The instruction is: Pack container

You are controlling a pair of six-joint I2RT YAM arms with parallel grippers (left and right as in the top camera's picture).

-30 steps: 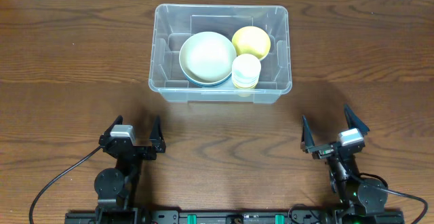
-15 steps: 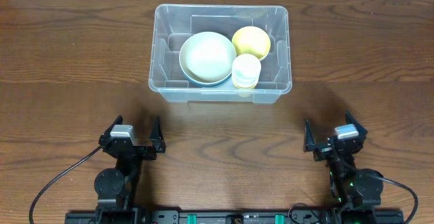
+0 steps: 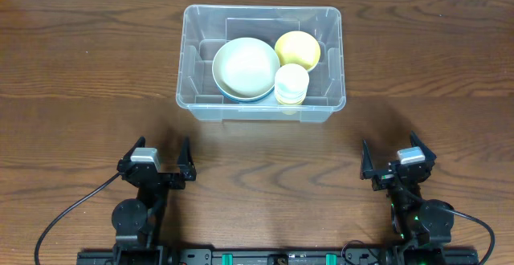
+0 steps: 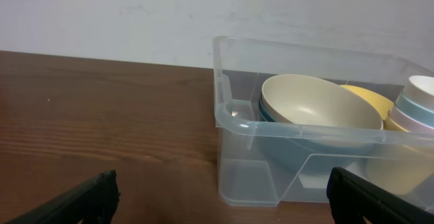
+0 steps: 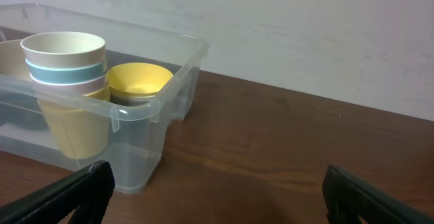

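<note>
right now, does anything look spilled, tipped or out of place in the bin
Nothing stands out. The container sits flat on the table, with the big bowl, yellow bowl and stack of cups upright inside. No spill or crack shows. The left tool and right tool are open, apart from it.

the wooden table (image 3: 80, 72) carries only the container (image 3: 197, 108).

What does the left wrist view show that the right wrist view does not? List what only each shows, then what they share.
Only the left wrist view: the large cream bowl whole, nested in a blue bowl. Only the right wrist view: the cup stack whole, down to its yellow bottom cup, and the yellow bowl unblocked. Both: the container, the wooden table, the white wall.
</note>
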